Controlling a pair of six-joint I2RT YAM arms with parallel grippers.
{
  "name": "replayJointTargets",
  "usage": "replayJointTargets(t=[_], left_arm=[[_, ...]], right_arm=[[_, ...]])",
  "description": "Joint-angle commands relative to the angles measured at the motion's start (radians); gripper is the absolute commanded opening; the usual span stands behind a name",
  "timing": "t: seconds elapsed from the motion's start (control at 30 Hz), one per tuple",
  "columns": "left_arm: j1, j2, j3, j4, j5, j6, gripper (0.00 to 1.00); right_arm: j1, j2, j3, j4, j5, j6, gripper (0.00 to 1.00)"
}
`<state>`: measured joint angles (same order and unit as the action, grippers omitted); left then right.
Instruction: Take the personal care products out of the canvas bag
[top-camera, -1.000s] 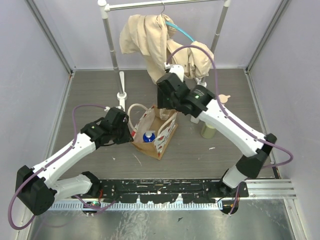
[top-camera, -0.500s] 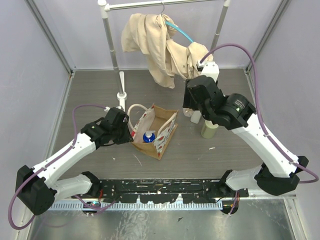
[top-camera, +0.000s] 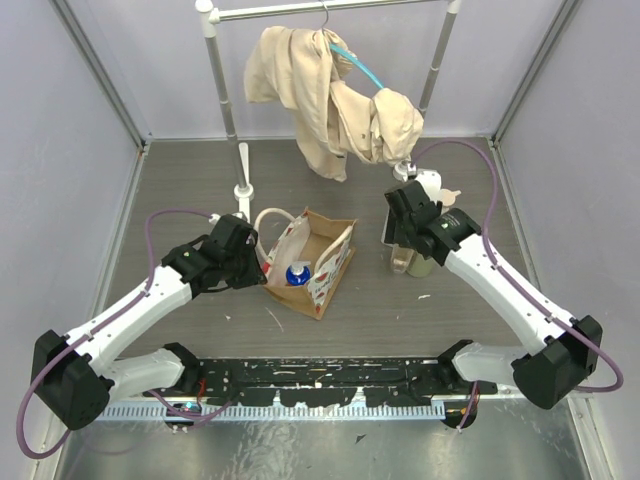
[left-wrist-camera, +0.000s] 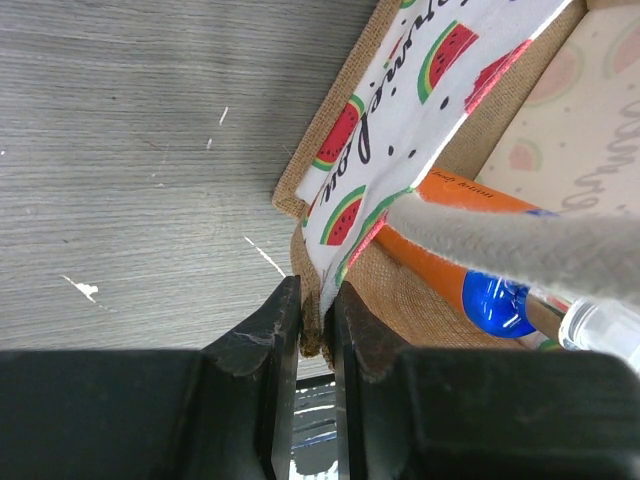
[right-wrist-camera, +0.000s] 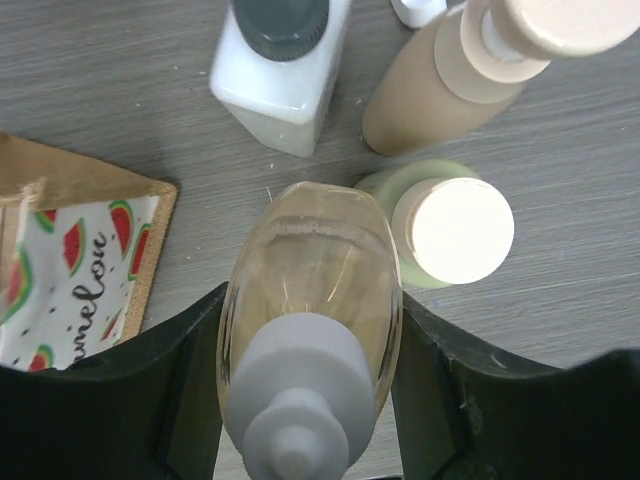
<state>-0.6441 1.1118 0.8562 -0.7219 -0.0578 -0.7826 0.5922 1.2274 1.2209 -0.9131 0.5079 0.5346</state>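
Canvas bag (left-wrist-camera: 400, 120): watermelon print, illegible script.

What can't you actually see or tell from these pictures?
- Right wrist view: the amber bottle in the right gripper hides its own base; touching the table or not, unclear.
- Left wrist view: a blurred handle crosses the blue-capped bottle; its label is unreadable.
- Top view: a wall of the canvas bag hides part of its inside.

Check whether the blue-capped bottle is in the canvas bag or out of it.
In. The blue-capped bottle lies inside the canvas bag; the left wrist view shows its orange body between the bag's walls.
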Motion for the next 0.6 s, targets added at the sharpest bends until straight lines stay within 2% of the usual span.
replayJointTargets(t=[0.0,0.17,0.3,0.5,0.57], left_arm=[[-0.003,0.014,-0.026,-0.078,0.003,0.006,0.24],[-0.002,0.007,-0.030,-0.089,-0.005,0.006,0.24],[-0.002,-0.003,-0.039,-0.093,-0.011,0.005,0.24],[-0.003,-0.005,-0.041,-0.091,-0.012,0.005,0.24],[-0.002,-0.002,-0.040,-0.089,-0.010,0.005,0.24]], right_arm=[[-0.060,-0.063,-0.070,0.275,-0.049,-0.019,0.44],[-0.127,-0.024,-0.161,0.392,-0.118,-0.030,0.44],[-0.132,0.020,-0.162,0.411,-0.117,-0.033,0.45],[-0.133,0.049,-0.157,0.408,-0.107,-0.040,0.70],[-0.132,0.043,-0.153,0.403,-0.108,-0.043,0.75]])
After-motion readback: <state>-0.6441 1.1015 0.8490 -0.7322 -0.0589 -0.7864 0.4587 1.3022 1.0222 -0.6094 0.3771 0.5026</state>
